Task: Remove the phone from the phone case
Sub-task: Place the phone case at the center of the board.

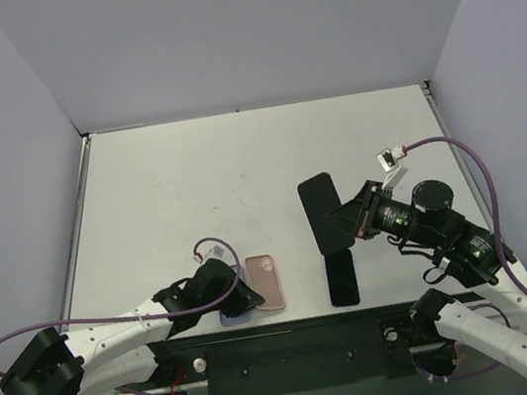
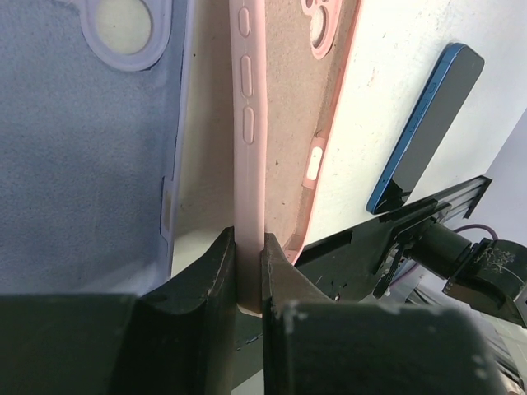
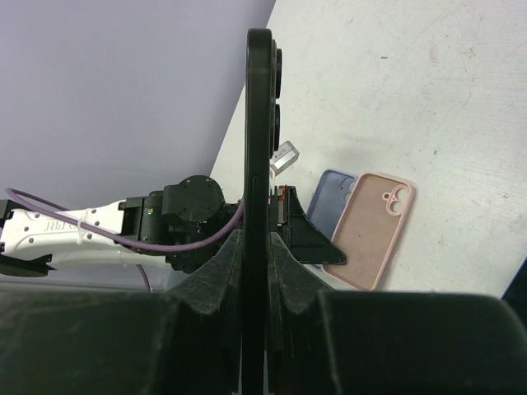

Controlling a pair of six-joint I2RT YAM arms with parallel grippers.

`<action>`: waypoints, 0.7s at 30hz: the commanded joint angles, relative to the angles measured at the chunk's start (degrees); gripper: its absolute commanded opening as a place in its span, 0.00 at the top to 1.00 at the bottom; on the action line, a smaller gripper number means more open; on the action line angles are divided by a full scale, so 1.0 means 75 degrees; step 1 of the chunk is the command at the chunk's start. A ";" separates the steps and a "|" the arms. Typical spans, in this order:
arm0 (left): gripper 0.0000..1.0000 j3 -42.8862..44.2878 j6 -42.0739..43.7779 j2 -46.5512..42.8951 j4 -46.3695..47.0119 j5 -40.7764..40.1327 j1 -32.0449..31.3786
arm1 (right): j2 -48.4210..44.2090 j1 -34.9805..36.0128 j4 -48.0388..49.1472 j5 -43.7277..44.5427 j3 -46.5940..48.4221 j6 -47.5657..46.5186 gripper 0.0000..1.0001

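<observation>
My right gripper [image 1: 349, 218] is shut on a black phone [image 1: 322, 212] and holds it up off the table on its edge. In the right wrist view the phone [image 3: 259, 115] stands edge-on between the jaws, camera bumps facing right. I cannot tell whether it wears a case. An empty pink phone case [image 1: 266, 282] lies open side up at the near edge. My left gripper [image 1: 248, 298] is shut on its left side wall [image 2: 247, 156]. The pink case [image 3: 370, 230] is tilted, its left side raised off the table.
An empty lavender case [image 1: 234, 312] lies under the left gripper, just left of the pink one [image 2: 74, 148]. A blue-edged phone [image 1: 342, 278] lies screen up near the front edge, below the raised black phone. The black rail [image 1: 298, 352] runs along the table's near edge.
</observation>
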 commanded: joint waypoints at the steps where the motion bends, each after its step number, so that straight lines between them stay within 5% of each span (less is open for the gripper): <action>1: 0.85 0.0120 -0.0041 0.0003 -0.0509 0.0390 -0.0101 | -0.0207 -0.0039 0.0578 0.0057 -0.0027 0.0079 1.00; 11: 0.64 0.0214 0.0017 -0.0149 -0.0861 0.0413 -0.0101 | -0.0160 -0.0039 0.0017 0.0302 0.0031 -0.0177 1.00; 21: 0.52 0.0752 0.0368 -0.0396 -0.1727 0.0308 -0.0089 | -0.0067 -0.0050 -0.2713 0.1870 0.0160 -0.0952 1.00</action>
